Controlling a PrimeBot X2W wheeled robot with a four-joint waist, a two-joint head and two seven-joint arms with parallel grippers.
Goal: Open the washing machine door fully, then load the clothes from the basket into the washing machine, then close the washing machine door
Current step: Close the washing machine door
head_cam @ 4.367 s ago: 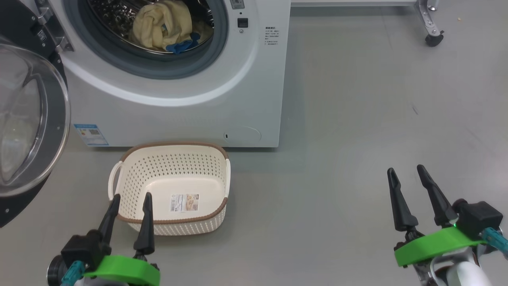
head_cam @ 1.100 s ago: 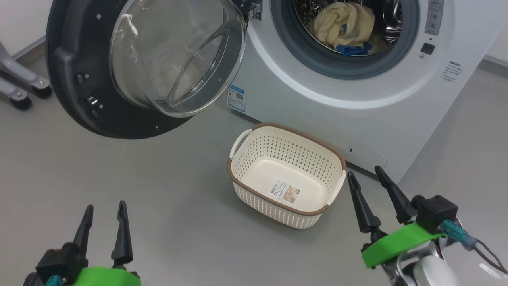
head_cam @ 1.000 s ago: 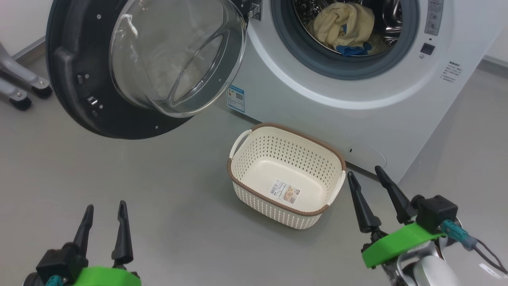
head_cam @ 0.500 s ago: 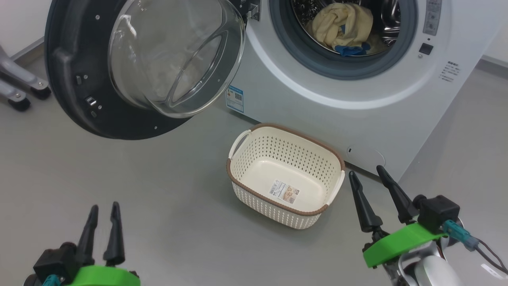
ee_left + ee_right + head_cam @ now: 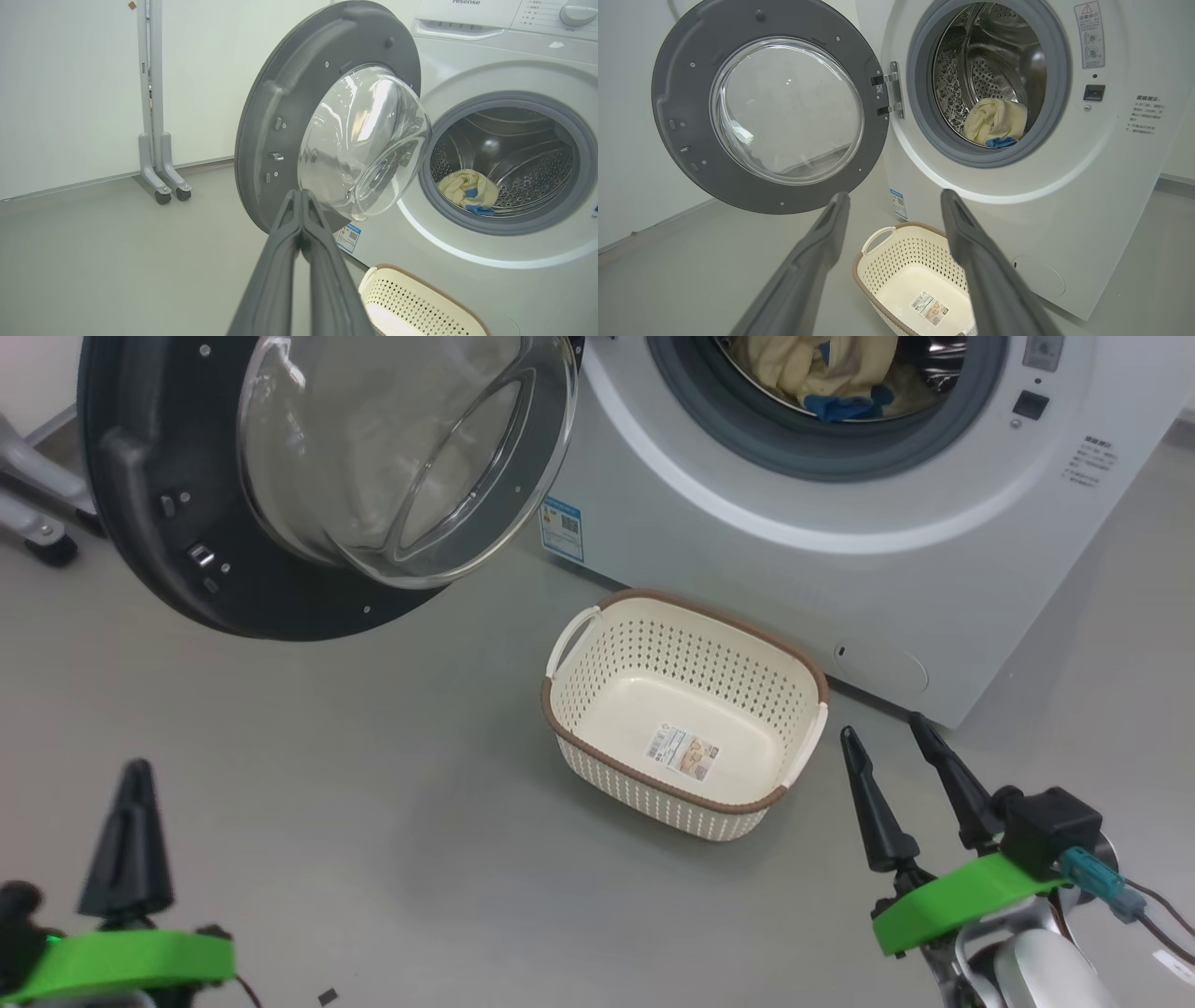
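Step in hand: judged as closing the door, since the basket holds no garment and the clothes lie in the drum.
Washing machine: the washing machine fills the upper right of the head view, its round opening at the top edge.
Door: the washing machine door hangs wide open at the upper left of the head view, its glass bowl and inner face turned towards the camera.
Door hinge: the hinge sits at the door's right side, against the machine; the free edge is at the far left of the frame.
Left gripper: the left gripper is at the lower left with its fingers pressed together on nothing.
Right gripper: the right gripper is at the lower right, fingers spread and empty, just right of the basket.
Key relation: the door lies straight up the frame from the left gripper. In the left wrist view the fingertips point at the door's lower rim.
Nearer arm: the left, by my reading; the basket lies between the right gripper and the door.
Likely need: reaching round the free edge to the hidden outer face, then pushing rightwards.
Open room: bare grey floor lies between the left gripper and the door.
Edges to mind: a wheeled stand is near the free edge; the basket is on the floor below the opening, near the door's likely swing.
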